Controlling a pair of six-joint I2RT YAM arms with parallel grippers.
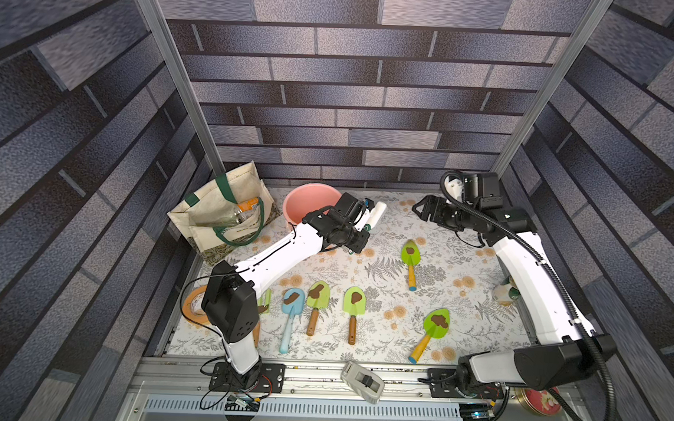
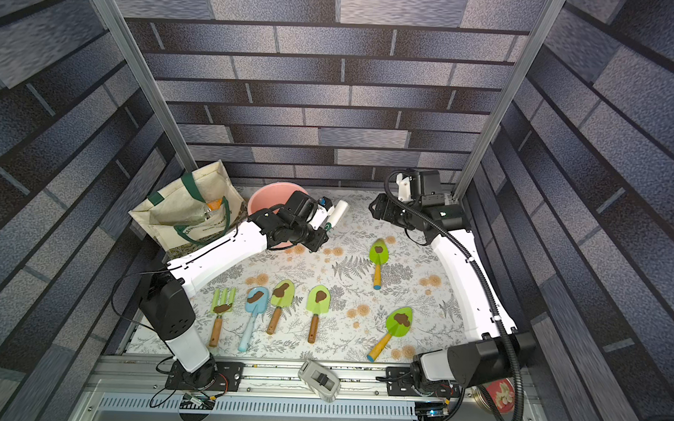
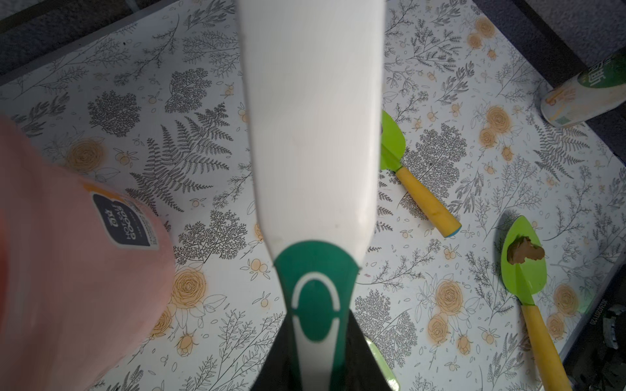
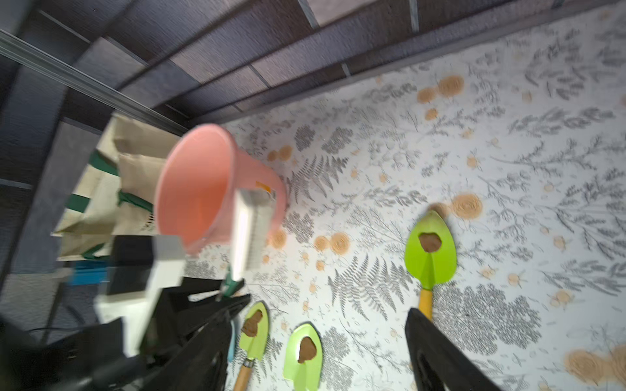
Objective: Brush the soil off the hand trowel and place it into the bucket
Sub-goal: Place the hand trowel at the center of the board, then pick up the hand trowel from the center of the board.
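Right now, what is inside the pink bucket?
The visible inside of the bucket is bare pink wall, with nothing lying in it. The left arm covers its near part in both top views.

Right wrist view motion-blurred throughout, bucket point(image 1: 309, 197) near side hidden behind left arm point(image 1: 288, 248) in both top views, fork tool point(image 1: 267, 297) mostly behind that arm's elbow in a top view, brush point(image 3: 311, 135) head cut by left wrist view's edge
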